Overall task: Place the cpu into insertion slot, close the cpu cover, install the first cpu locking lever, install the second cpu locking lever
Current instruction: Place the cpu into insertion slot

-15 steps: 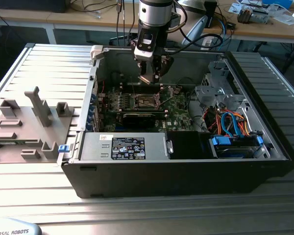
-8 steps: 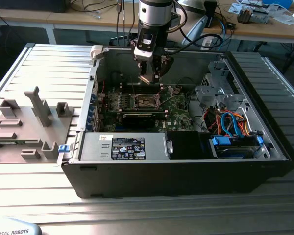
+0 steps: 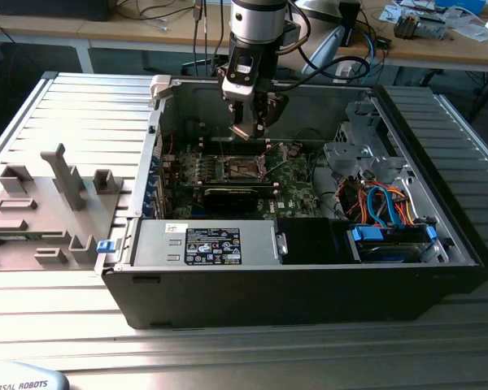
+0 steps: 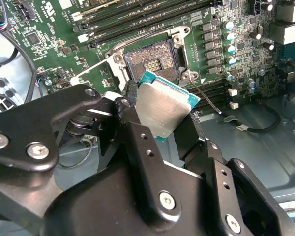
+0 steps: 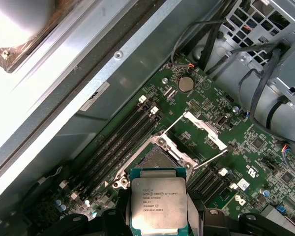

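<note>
My gripper (image 3: 250,123) hangs inside the open computer case, shut on the cpu (image 4: 164,109), a flat square chip with a silvery top and teal edge. In both wrist views the chip sits between the two black fingers (image 4: 133,120), held above the board. The insertion slot (image 5: 156,161) lies just beyond the cpu (image 5: 159,201), uncovered, its dark pin field showing inside a silver rim (image 4: 150,61). The cpu cover (image 5: 205,130) stands swung open beside the socket. A thin wire locking lever (image 5: 209,160) is raised off the socket. From the exterior view the slot (image 3: 242,169) is below the gripper.
Long memory slots (image 5: 119,142) run beside the socket. A black graphics card (image 3: 232,197) lies in front of it, the power supply (image 3: 203,244) nearer still. A drive cage (image 3: 358,146) and coloured cables (image 3: 384,207) fill the exterior view's right. A grey fixture tray (image 3: 49,203) sits outside.
</note>
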